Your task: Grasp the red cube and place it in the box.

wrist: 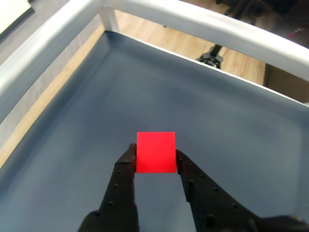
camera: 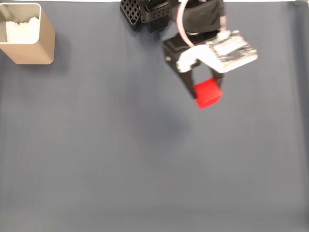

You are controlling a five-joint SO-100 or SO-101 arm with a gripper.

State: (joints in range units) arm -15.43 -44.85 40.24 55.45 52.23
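Observation:
The red cube is clamped between the black fingers of my gripper and hangs above the dark blue-grey cloth, right of centre near the top of the fixed view. In the wrist view the red cube sits squarely between the two fingertips of the gripper, clear of the surface. The box, tan with a white inside, stands at the far top left corner of the fixed view, well away from the gripper.
The arm's black base sits at the top edge, left of the gripper. The dark cloth covers the whole table. In the wrist view a white rail borders the table, with wooden floor beyond.

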